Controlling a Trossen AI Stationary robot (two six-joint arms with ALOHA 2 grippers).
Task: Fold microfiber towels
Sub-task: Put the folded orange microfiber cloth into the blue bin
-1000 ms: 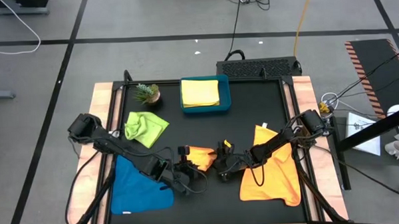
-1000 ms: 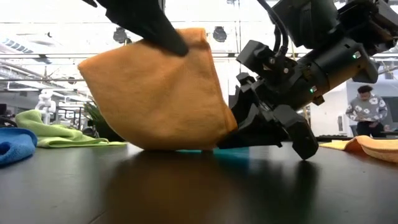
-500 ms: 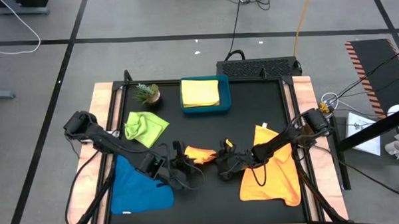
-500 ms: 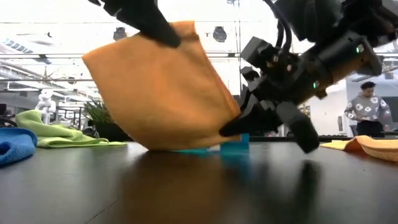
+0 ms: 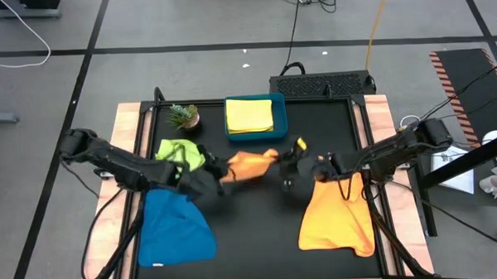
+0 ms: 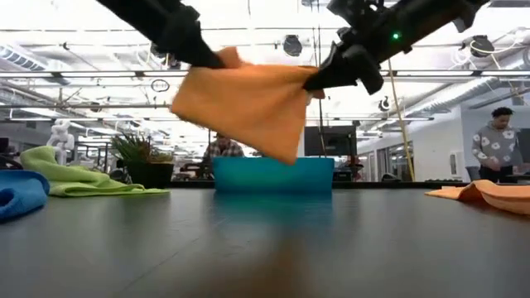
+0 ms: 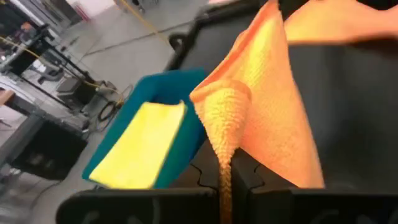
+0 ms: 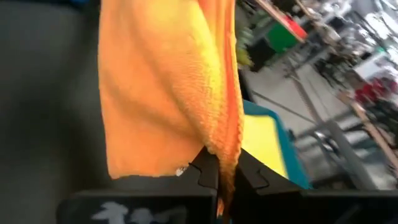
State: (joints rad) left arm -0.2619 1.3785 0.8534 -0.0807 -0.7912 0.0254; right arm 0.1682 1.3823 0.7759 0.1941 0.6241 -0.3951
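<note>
An orange microfiber towel (image 5: pixel 249 165) (image 6: pixel 248 103) hangs in the air over the middle of the table, strung between my two grippers. My left gripper (image 5: pixel 220 169) (image 6: pixel 217 58) is shut on its left end and my right gripper (image 5: pixel 283 165) (image 6: pixel 315 82) on its right end. A second orange towel (image 5: pixel 335 216) lies spread at the right. A blue towel (image 5: pixel 174 234) lies at the near left, and a lime green one (image 5: pixel 179 153) is crumpled behind it. A yellow towel (image 5: pixel 249 115) lies folded in the teal tray (image 5: pixel 281 122). My left gripper pinches a bunched corner of the orange towel (image 7: pixel 224 163) between its two fingers, coming from the table's left and slanting slightly down. The cloth is clear of the table. My right gripper pinches the opposite bunched edge (image 8: pixel 222 163) between its two fingers, from the table's right, slanting slightly down. The towel's top edge (image 6: pixel 269 70) runs nearly straight between the grippers, and the rest hangs to a low corner (image 6: pixel 286 156) above the table.
A small potted plant (image 5: pixel 184 117) stands at the far left beside the tray. In the low view the tray's wall (image 6: pixel 273 174) shows right behind the hanging towel. People show in the room beyond the table (image 6: pixel 497 141).
My right gripper has shut on the orange towel's low corner at the table. Both grippers have then risen and gone toward the far edge, moving apart. The towel, which touched the table, is now lifted clear and spread between them.
</note>
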